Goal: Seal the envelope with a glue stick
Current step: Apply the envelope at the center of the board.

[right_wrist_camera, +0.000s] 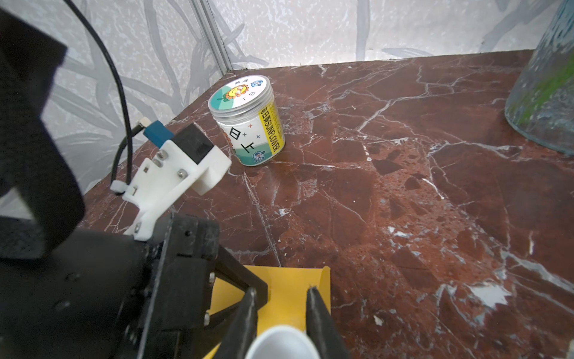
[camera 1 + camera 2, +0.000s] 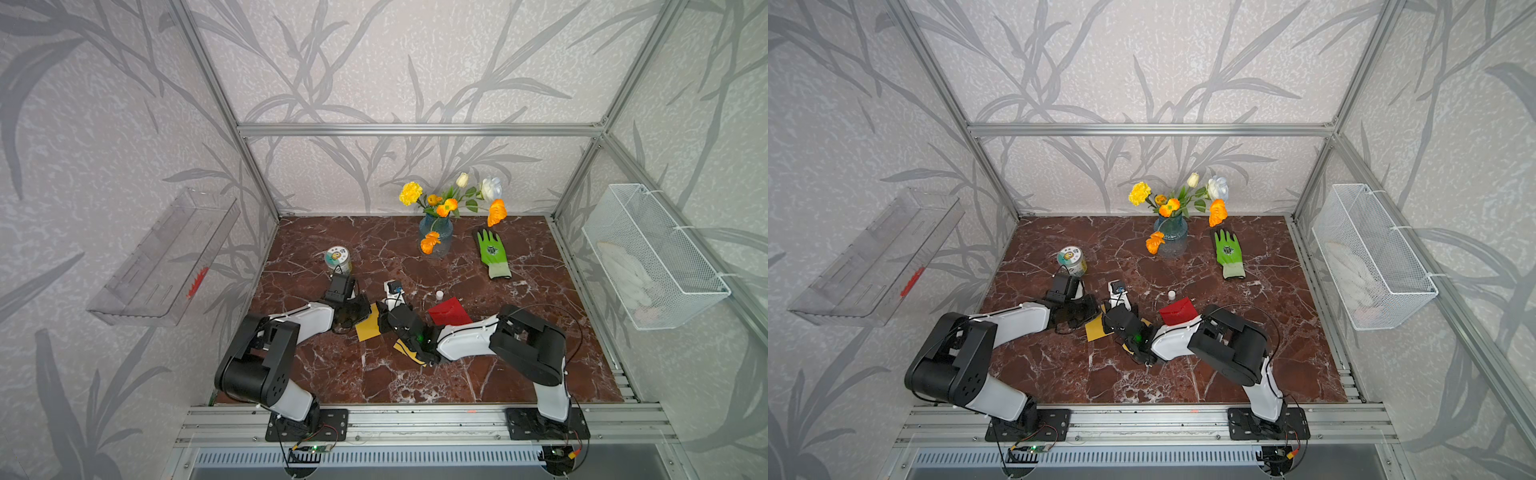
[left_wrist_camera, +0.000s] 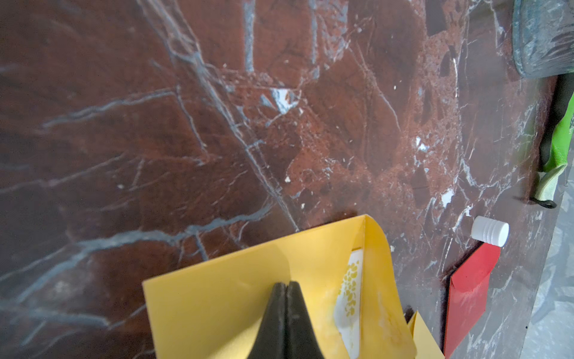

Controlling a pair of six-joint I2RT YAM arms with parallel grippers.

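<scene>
Where the two arms meet over the red-brown, white-veined marble tabletop [image 2: 374, 374], a yellow envelope [image 3: 233, 295] is seen lying flat, its flap curled upward along one side. The left gripper [image 3: 287, 284] is set down on this envelope with its jaws pressed fully together and nothing between them. The right gripper [image 1: 281, 290] is clamped on the glue stick [image 1: 281, 342], whose white round end is seen between the fingers, with the envelope directly ahead of the fingertips.

A loose white cap [image 2: 439, 294] is noted on the marble beyond the right gripper, just beside a corner of a red envelope [image 2: 449, 312]. A labelled jar [image 1: 248, 121] is stood beyond the left gripper. Well past both grippers, toward the back wall, a blue glass vase [image 2: 436, 237] of flowers and a green glove [image 2: 492, 251] are placed.

The cell is bounded by an aluminium frame [image 2: 415, 129] and walled with pale wallpaper [image 2: 374, 62] printed with grey leaves. A clear plastic shelf [image 2: 166, 257] is fixed to the wall on the left gripper's side, a white wire basket [image 2: 652, 257] on the right gripper's side.
</scene>
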